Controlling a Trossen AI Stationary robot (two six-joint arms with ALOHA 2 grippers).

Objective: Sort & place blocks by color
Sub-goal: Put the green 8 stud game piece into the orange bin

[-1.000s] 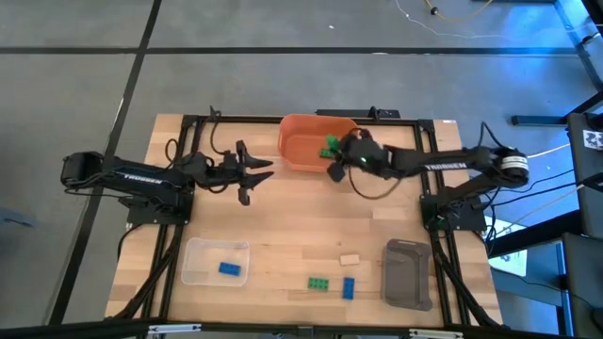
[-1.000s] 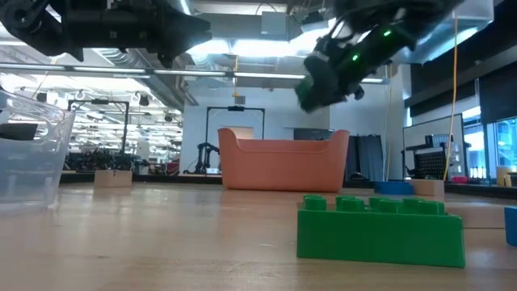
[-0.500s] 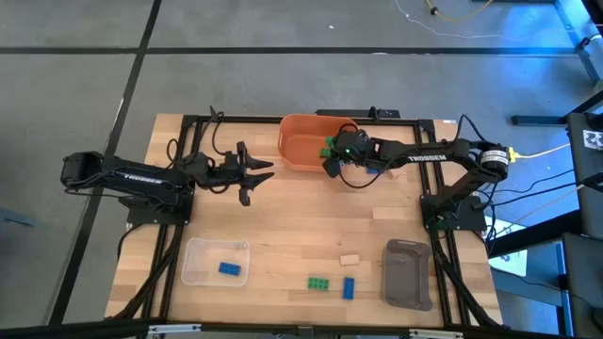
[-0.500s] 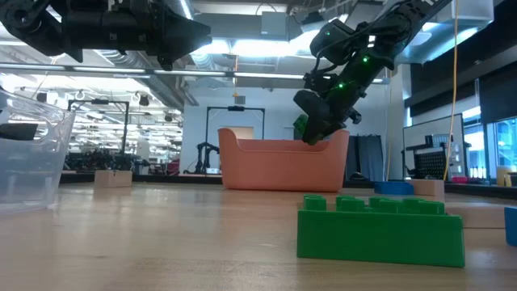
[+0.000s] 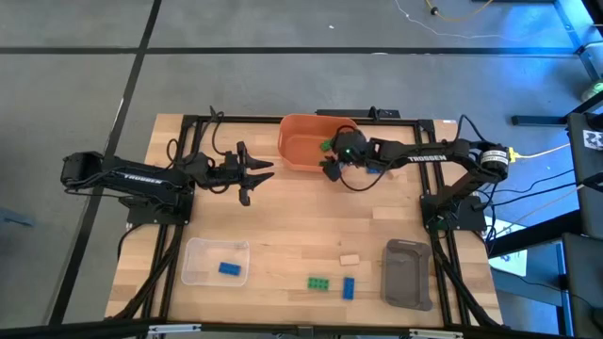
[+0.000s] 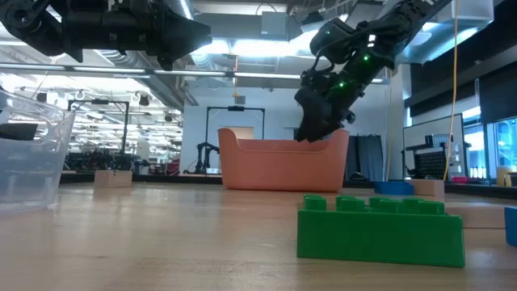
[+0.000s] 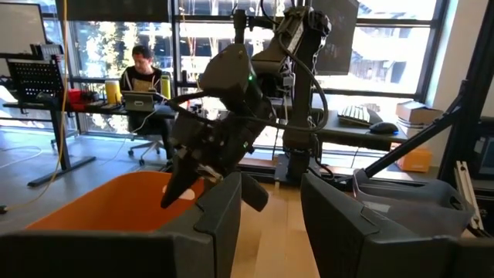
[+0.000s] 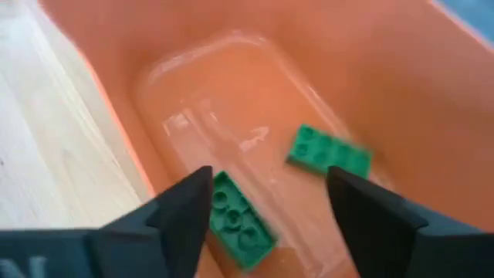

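Observation:
My right gripper [image 5: 330, 160] hangs open over the right end of the orange bin [image 5: 300, 155], its fingers pointing down into it; it also shows in the low view [image 6: 311, 129]. In the right wrist view, two green blocks lie on the bin's floor, one [image 8: 239, 218] below the open fingers [image 8: 268, 185] and one [image 8: 328, 152] farther in. My left gripper [image 5: 250, 171] waits open and empty left of the bin. A green block [image 5: 318, 282], a blue block [image 5: 349, 287] and a tan block [image 5: 350, 259] lie flat on the table near the front. A blue block [image 5: 229, 269] lies in the clear tray [image 5: 196, 259].
A grey tray [image 5: 407, 273] stands at the front right. In the low view the green block [image 6: 380, 230] lies close to the camera, with the clear tray [image 6: 28, 153] at the left. A person sits at a desk in the room behind [image 7: 143, 69].
My right gripper has gone toward the orange bin and down, tipping its fingers into the bin. The green block that showed at its fingertips half a second ago has left them and now lies in the bin.

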